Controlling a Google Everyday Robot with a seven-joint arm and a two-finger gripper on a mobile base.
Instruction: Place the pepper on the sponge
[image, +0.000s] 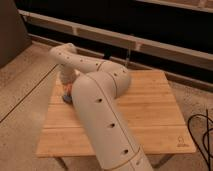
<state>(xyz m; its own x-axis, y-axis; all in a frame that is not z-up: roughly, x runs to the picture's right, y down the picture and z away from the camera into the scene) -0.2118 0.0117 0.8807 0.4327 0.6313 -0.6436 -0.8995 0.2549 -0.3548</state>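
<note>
Orange pepper (69, 89) right over sponge (65, 98), gripper (67, 84) down on it; grip cannot be told, resting unconfirmed.

The white arm (102, 125) rises over the near edge of the surface (155, 107), bends at its elbow above the middle, reaches toward the far left corner, then turns straight down, with the hand (67, 88) low by the left edge, largely hidden behind the arm.
</note>
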